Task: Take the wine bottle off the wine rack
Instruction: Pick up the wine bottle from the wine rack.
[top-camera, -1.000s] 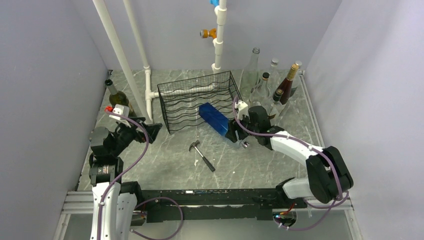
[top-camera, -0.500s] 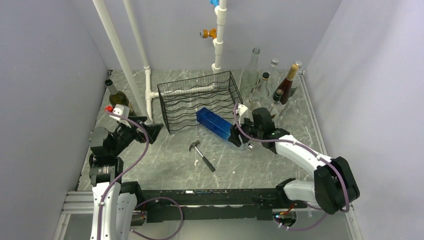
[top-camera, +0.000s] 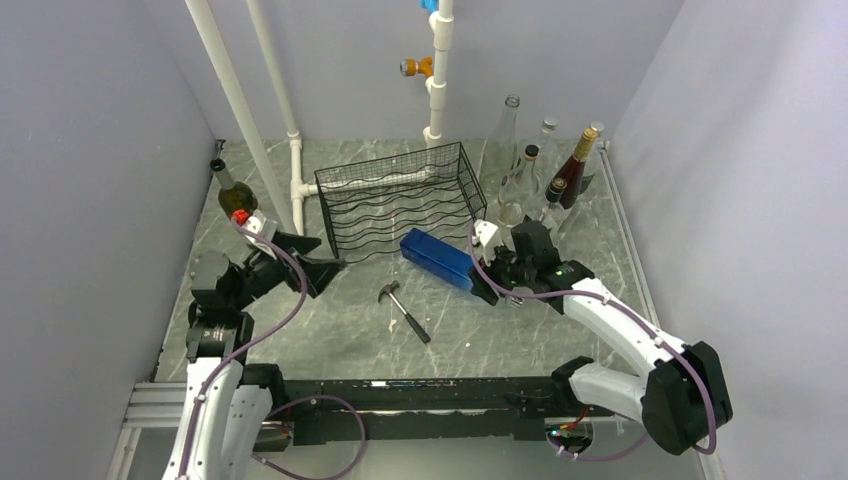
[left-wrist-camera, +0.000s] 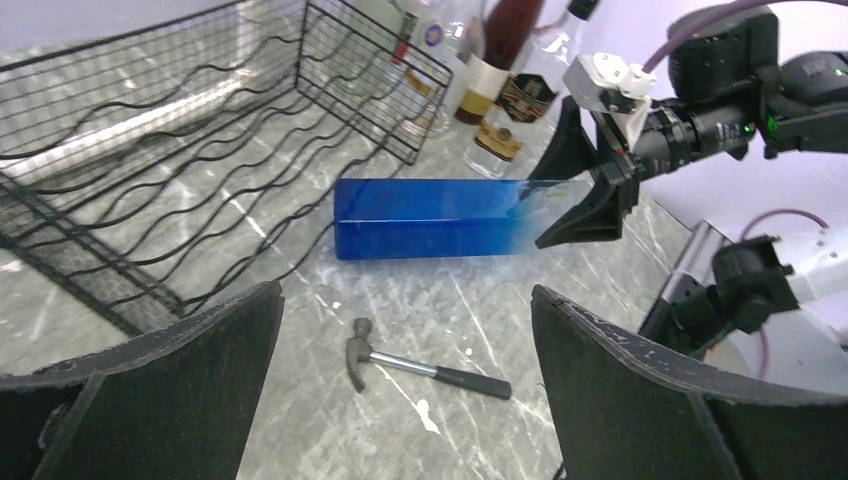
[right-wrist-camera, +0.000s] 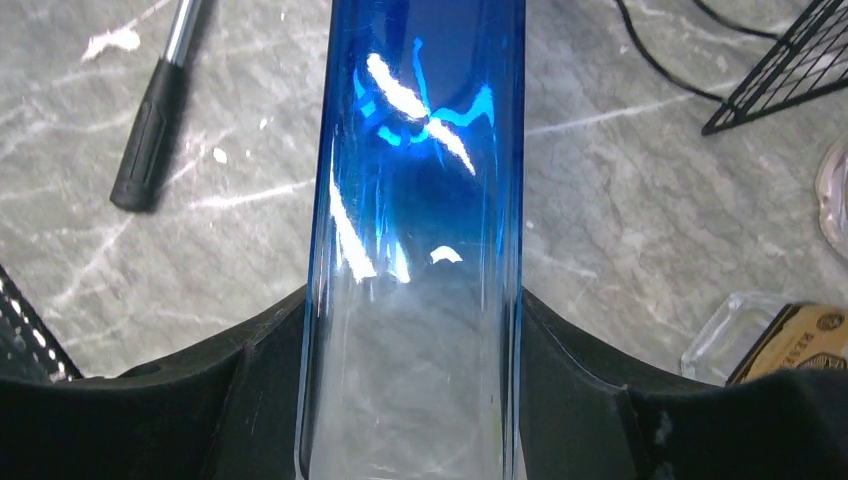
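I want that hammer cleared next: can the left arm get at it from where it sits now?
Probably yes. The hammer lies alone on bare table just ahead of the left gripper, whose fingers are open; the blue bottle and wine rack lie farther off, not between.

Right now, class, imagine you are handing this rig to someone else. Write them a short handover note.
Right jaws: shut on the clear end of the blue bottle.
Left jaws: open, holding nothing, near the front left corner of the rack.
Bottle: lying level, outside the rack, in front of its right side. Whether it touches the table is unclear.
Done: the bottle is off the rack.
Left: probably just set it down, away from the hammer, and release.
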